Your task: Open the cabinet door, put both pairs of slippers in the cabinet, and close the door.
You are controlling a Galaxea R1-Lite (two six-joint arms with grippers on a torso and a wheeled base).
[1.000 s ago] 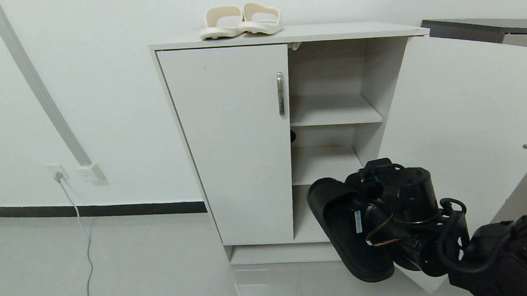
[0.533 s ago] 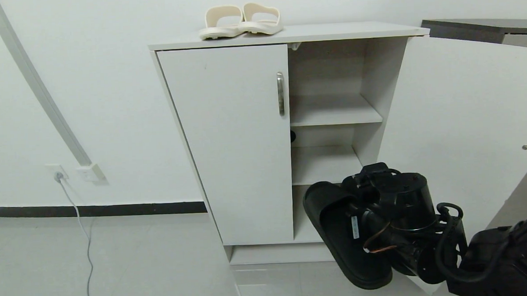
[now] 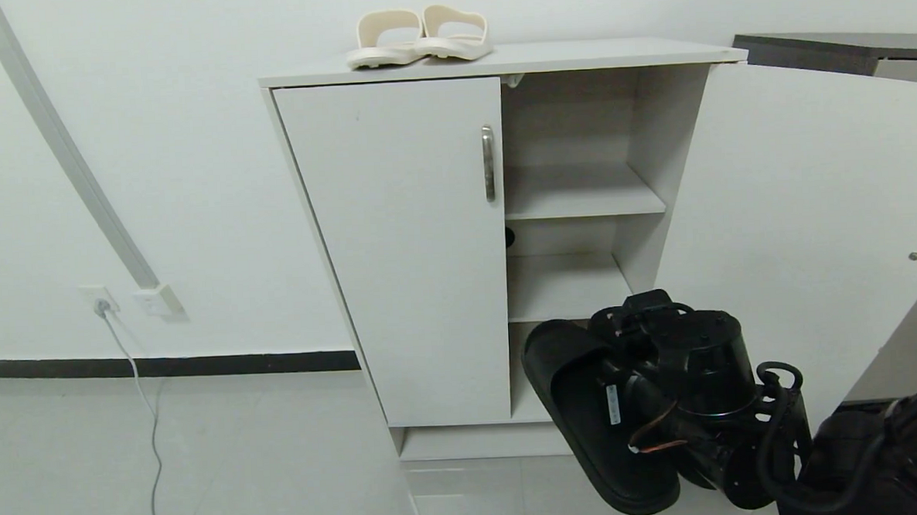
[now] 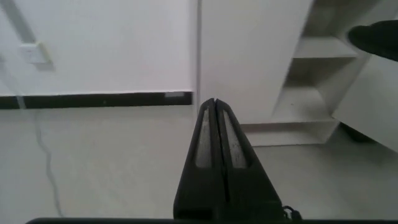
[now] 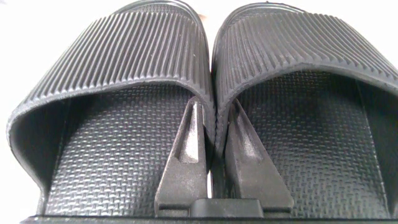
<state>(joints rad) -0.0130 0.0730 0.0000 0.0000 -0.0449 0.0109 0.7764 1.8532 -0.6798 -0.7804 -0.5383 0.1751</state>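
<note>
Head view: the right gripper (image 5: pixel 211 152) holds the pair of black slippers (image 3: pixel 589 406) tilted, just in front of the cabinet (image 3: pixel 396 252) by its lowest shelf (image 3: pixel 528 398). The right door (image 3: pixel 797 219) stands open. The gripper's fingers (image 5: pixel 186 149) pinch the slippers' two adjoining straps. The cream slippers (image 3: pixel 418 39) lie on the cabinet top. The left gripper (image 4: pixel 215 134) hangs over the floor (image 4: pixel 93 162), its fingers pressed together.

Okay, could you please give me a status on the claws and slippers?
Right claw shut on black slippers, low in front of the cabinet. Left claw shut, empty. Cream slippers on top of it. Door open, nothing in the way.
</note>
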